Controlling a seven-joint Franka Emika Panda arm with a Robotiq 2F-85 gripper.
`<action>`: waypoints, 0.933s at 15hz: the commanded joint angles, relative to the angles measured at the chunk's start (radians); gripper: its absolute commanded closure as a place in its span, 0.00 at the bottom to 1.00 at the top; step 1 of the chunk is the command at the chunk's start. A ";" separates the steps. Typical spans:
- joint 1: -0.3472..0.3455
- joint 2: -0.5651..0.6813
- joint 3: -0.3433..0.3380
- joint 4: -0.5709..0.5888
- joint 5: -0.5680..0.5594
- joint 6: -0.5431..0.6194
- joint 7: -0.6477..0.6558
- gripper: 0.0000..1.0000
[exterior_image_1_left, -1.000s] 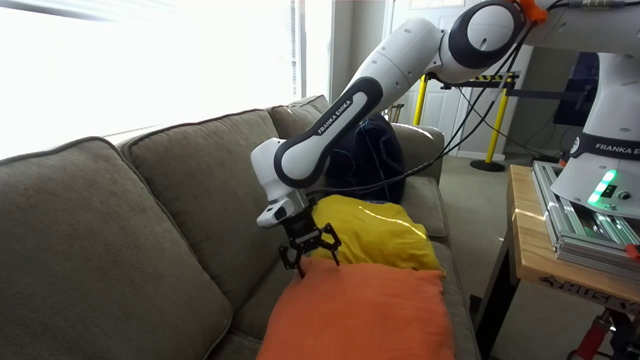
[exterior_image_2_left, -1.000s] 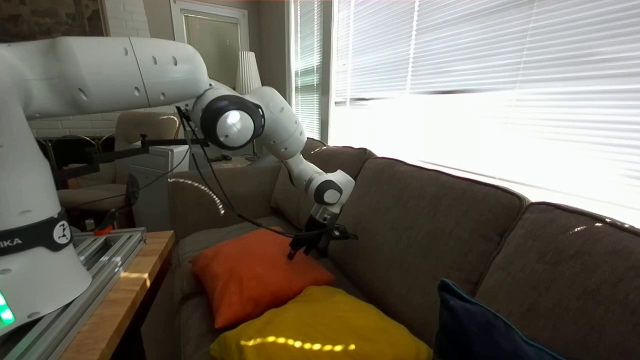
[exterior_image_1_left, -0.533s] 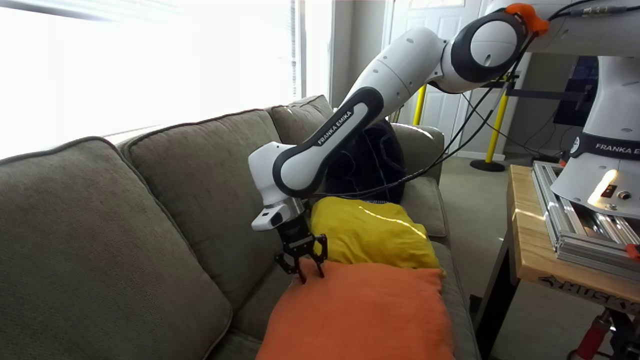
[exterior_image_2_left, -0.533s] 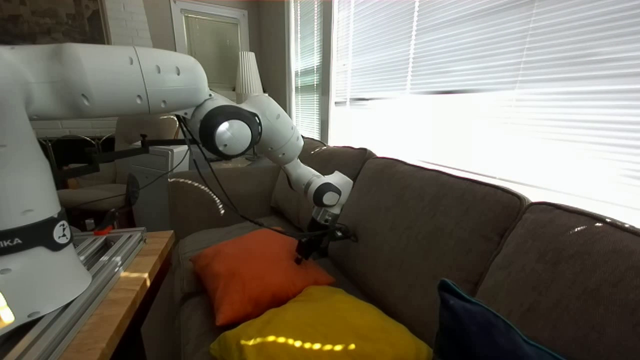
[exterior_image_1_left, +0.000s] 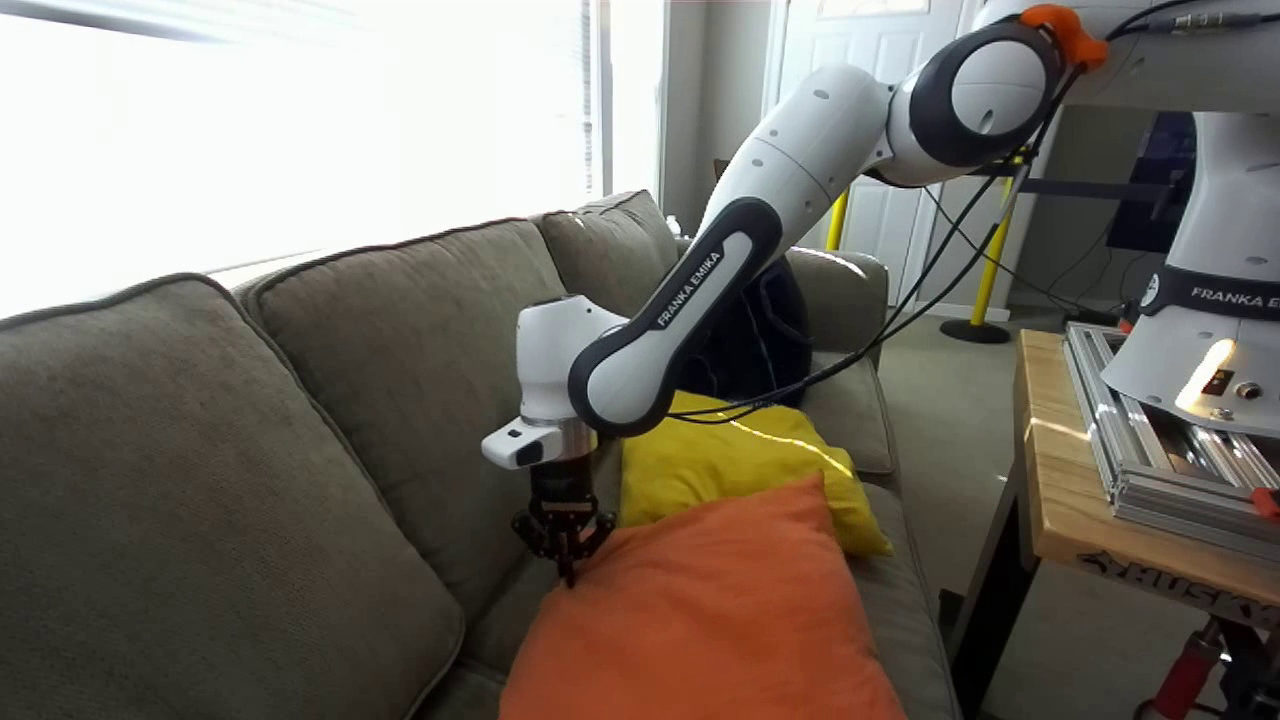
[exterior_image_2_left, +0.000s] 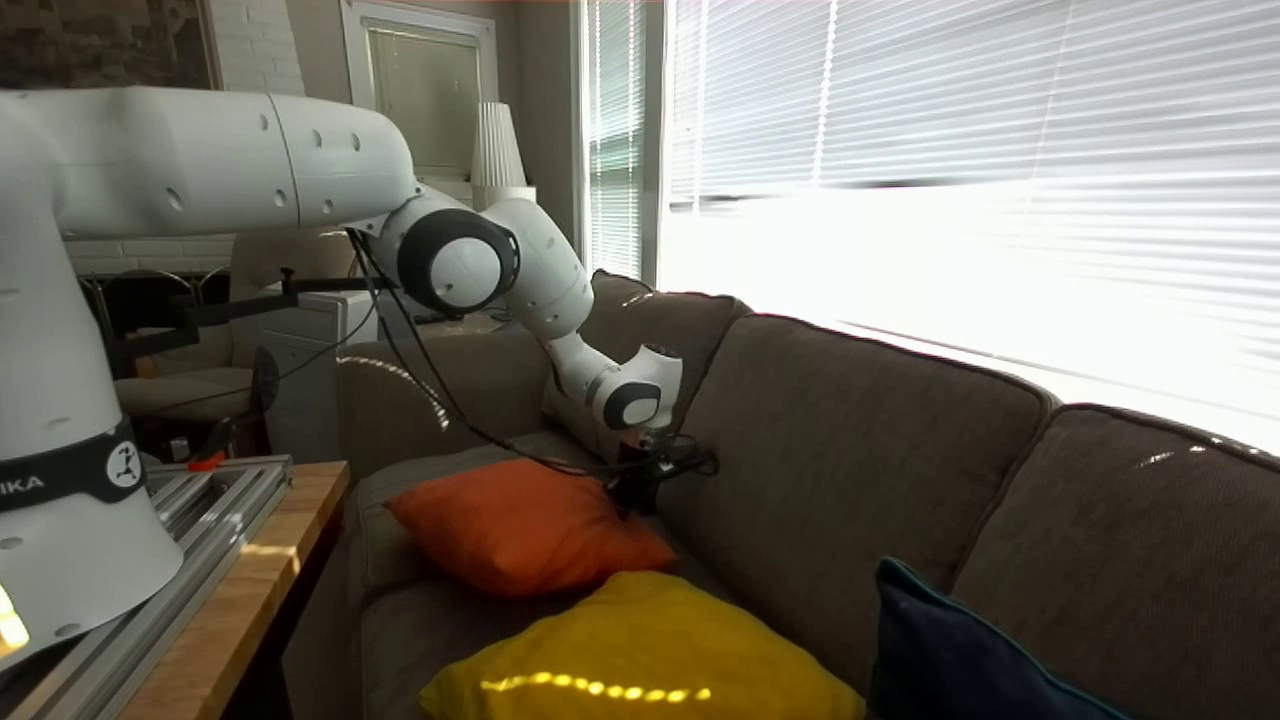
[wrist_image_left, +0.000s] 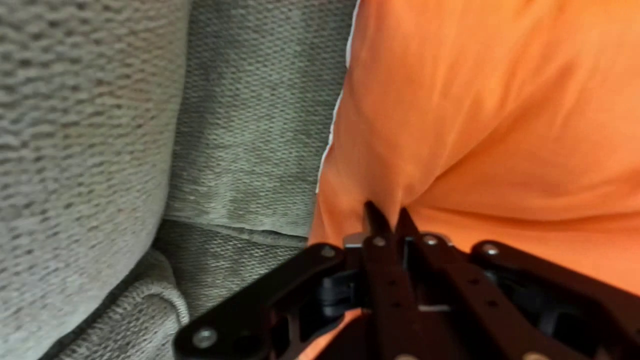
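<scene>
A grey-brown sofa (exterior_image_1_left: 400, 370) fills most of the scene. The robot arm (exterior_image_1_left: 800, 140) reaches over it from a wooden table (exterior_image_1_left: 1062, 460); its wrist leaned a second ago and now points nearly straight down. On the sofa seat lies the orange pillow (exterior_image_1_left: 700, 610), next to the yellow pillow (exterior_image_1_left: 725, 455); whether those two touch is hard to tell. The dark blue pillow (exterior_image_2_left: 965, 655) stands well apart from the jaws.

The orange pillow has changed shape: the corner toward the yellow pillow now rises to a peak, and in the second exterior view its near outline has drawn up. The yellow pillow stays where it was.

The jaws, spread over the rear corner of the orange pillow a second ago, are now almost together, pinching a fold (wrist_image_left: 392, 195) of its cloth close to the edge that faces the backrest. Creases fan out from the fingertips (wrist_image_left: 376, 220). This looks like a real but shallow hold: the orange pillow seems to shift with the arm, gripped by a little fabric rather than by its body. Thin white edging (wrist_image_left: 331, 131) runs just beside the pinch.
</scene>
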 joint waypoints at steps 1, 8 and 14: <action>0.012 0.000 0.010 0.007 -0.014 0.163 0.109 0.99; 0.008 -0.190 0.065 -0.183 0.023 0.484 0.218 0.99; -0.004 -0.389 0.065 -0.404 0.029 0.678 0.305 0.99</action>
